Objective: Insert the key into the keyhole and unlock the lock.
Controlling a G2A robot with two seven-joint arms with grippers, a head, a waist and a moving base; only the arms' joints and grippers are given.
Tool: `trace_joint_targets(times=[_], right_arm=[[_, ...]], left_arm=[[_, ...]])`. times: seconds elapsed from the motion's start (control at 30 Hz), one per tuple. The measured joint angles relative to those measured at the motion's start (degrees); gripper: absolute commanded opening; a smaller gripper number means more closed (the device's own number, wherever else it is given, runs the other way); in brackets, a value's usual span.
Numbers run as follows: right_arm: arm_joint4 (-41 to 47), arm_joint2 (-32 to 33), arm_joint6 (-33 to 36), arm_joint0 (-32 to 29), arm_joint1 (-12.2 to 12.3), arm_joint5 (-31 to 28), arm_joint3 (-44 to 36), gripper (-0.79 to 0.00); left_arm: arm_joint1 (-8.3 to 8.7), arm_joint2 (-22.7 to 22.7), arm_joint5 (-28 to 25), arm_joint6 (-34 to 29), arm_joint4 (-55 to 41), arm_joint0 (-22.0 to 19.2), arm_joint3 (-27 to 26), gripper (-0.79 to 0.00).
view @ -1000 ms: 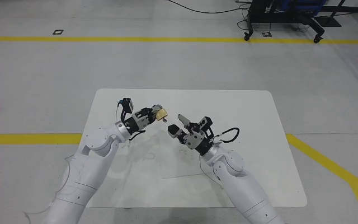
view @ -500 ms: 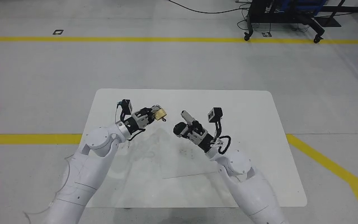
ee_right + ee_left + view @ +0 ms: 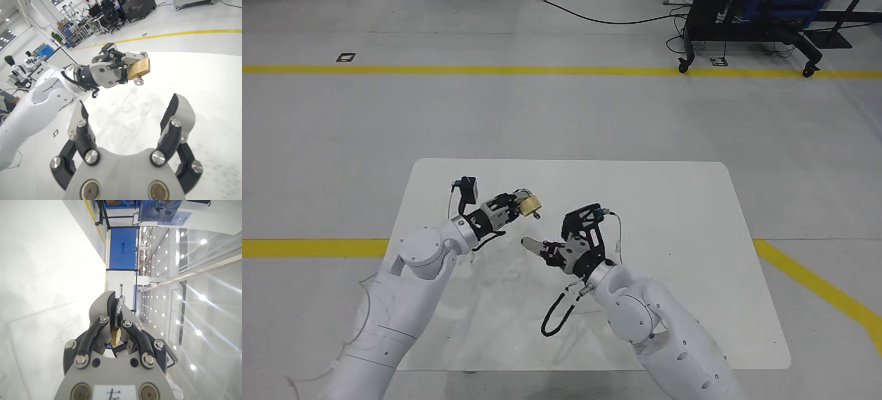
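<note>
A brass padlock (image 3: 139, 68) is held off the white table by my left gripper (image 3: 514, 203), which is shut on it. A silver key (image 3: 139, 81) sticks out of the keyhole in the lock's underside. In the left wrist view the lock's brass body (image 3: 115, 336) and steel shackle (image 3: 119, 306) sit clamped between the left gripper's fingers (image 3: 105, 313). My right gripper (image 3: 128, 111) is open and holds nothing. It hangs a short way from the key and faces it. In the top view the right gripper (image 3: 540, 248) is below and to the right of the lock (image 3: 530, 205).
The white table (image 3: 682, 200) bears faint scuff marks in the middle. Yellow floor lines (image 3: 542, 70) run behind and beside the table. A dark wheeled rack (image 3: 752, 30) stands far back right.
My right wrist has rolled over and the gripper has swung left and down, now pointing at the lock. The left gripper with the lock has stayed put.
</note>
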Motion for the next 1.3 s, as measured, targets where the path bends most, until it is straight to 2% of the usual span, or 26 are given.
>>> trace_joint_targets(times=[0.1, 0.33, 0.47, 0.63, 0.97, 1.3], right_arm=[[-0.26, -1.22, 1.08, 1.78, -0.45, 2.15, 1.58, -0.406], [0.12, -2.97, 1.1, 4.21, -1.29, 4.47, 4.12, -0.493], [1.29, -3.14, 0.62, 4.76, -1.62, 5.02, 4.5, -0.529], [1.82, -3.25, 1.24, 5.01, -1.83, 5.31, 4.63, -0.539], [5.87, -2.35, 1.72, 4.8, -2.13, 4.72, 4.78, -0.785], [10.94, -1.06, 1.41, 4.71, -2.5, 4.95, 5.28, -0.785]], left_arm=[[-0.03, 0.11, -0.52, 0.16, 0.73, 0.39, -0.37, -0.785], [-0.11, -0.02, -0.74, -0.24, 0.96, 0.54, -0.55, -0.785], [-0.14, -0.06, -0.89, -0.56, 1.15, 0.6, -0.58, -0.785], [-0.19, -0.2, -1.07, -0.68, 1.34, 0.66, -0.6, -0.785], [-0.31, -0.2, -1.22, -0.52, 2.13, 0.84, -0.83, -0.785], [-0.4, -0.29, -1.9, -0.87, 2.66, 1.03, -1.07, -0.785]])
